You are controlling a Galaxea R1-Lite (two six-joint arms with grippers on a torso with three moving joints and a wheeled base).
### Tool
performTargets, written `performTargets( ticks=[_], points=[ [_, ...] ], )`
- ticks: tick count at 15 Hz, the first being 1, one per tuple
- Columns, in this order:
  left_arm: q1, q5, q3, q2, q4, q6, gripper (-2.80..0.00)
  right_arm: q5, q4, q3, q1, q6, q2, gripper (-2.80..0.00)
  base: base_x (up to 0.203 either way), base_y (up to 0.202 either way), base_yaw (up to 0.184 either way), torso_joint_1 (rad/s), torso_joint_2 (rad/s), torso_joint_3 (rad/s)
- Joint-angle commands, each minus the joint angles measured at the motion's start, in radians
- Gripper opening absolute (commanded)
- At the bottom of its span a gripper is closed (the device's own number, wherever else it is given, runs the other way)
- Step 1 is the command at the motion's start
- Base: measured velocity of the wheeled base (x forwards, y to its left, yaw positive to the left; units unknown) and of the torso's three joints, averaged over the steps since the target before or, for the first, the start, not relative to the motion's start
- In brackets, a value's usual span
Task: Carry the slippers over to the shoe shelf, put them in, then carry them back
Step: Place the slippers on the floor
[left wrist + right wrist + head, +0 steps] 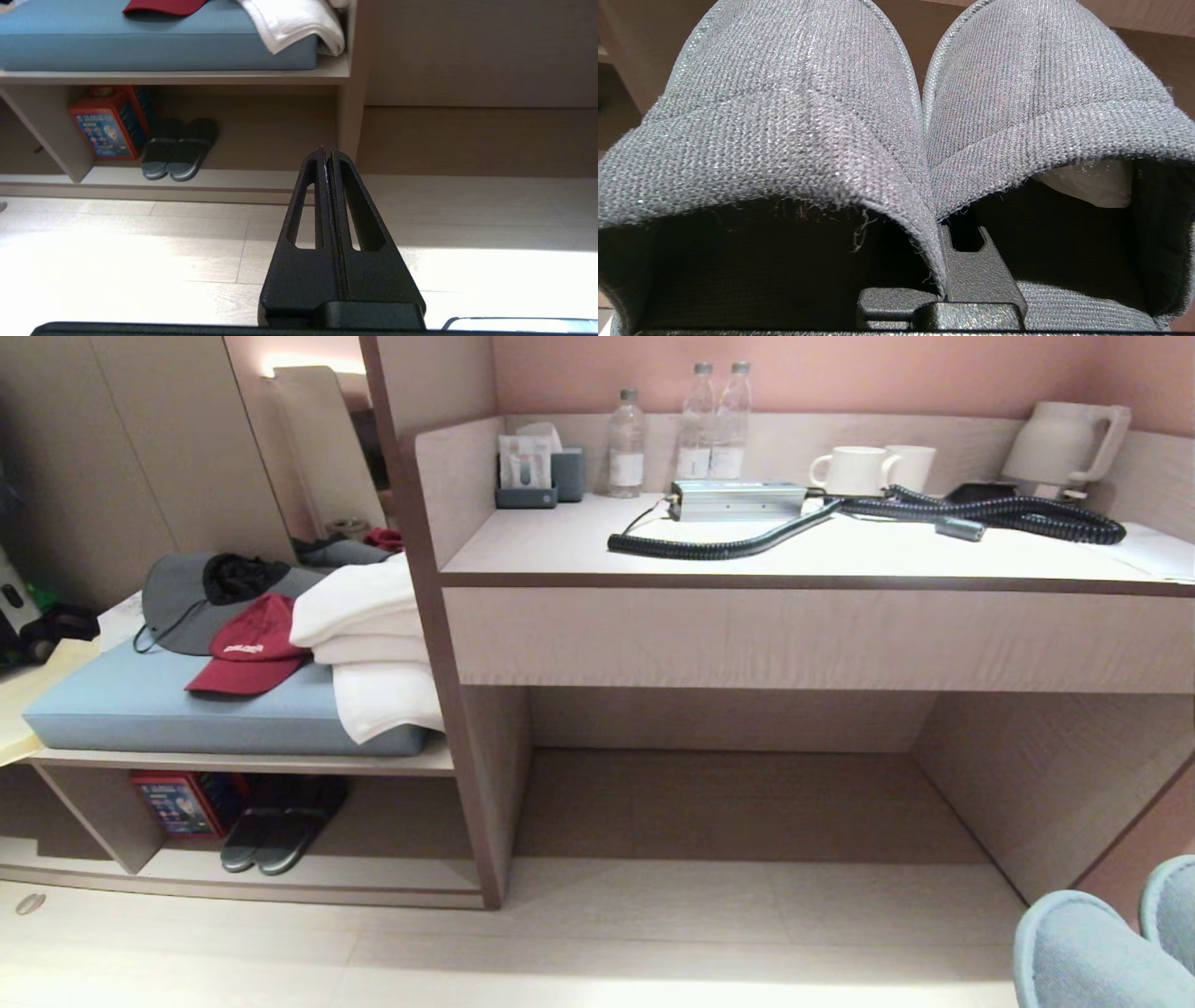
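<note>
Right tool (942, 268) is clamped down on the slippers (784, 116). It's pinching the inner edges of the two grey knit uppers together, with one finger tucked inside one of the openings. In the head view the rounded toes of the pair (1092, 947) poke in at the bottom right corner, hanging over the pale floor (597, 943) in front of the desk alcove and well off to the right of the shoe shelf (308, 880).

Left tool (327, 154) is pressed fully together with nothing in it. It hangs low over the floor and points toward the upright divider at the shelf's right end.

The shoe shelf is the low cubby under the bench. It's got a pair of dark slides (280, 831) sitting on the base board, heels facing out, with a red box (182, 803) just to their left. On top of the bench there's a blue cushion (140, 709) with a red cap (247, 653), a grey hat (182, 602) and folded white towels (373, 644).

To the right, the desk (840, 560) carries three water bottles (695, 425), two white mugs (854, 471), a pale kettle (1064, 443), a silver box (738, 499) and a long black coiled cable (934, 513).
</note>
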Motion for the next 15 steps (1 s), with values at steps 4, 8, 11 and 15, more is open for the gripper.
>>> performTargets(
  ticks=[4,8,11,15],
  points=[
    [0.002,0.001,0.0,0.001,0.0,-0.003,-2.8,0.001,0.0,0.002,0.0,-0.001,-0.002,-2.8,0.0,0.0,0.0,0.0,0.0,-0.05],
    [0.002,0.001,0.0,0.001,0.0,-0.003,-2.8,0.001,0.0,0.002,0.0,-0.001,-0.002,-2.8,0.0,0.0,0.0,0.0,0.0,-0.195],
    [0.002,0.001,0.0,0.0,0.0,-0.003,-2.8,0.001,0.0,0.002,0.0,-0.001,-0.003,-2.8,0.0,0.0,0.0,0.003,0.0,-0.197],
    [0.002,0.001,0.0,0.0,0.0,-0.003,-2.8,0.001,0.0,0.002,0.0,-0.001,-0.002,-2.8,0.0,0.0,0.0,0.002,0.0,-0.199]
  ],
)
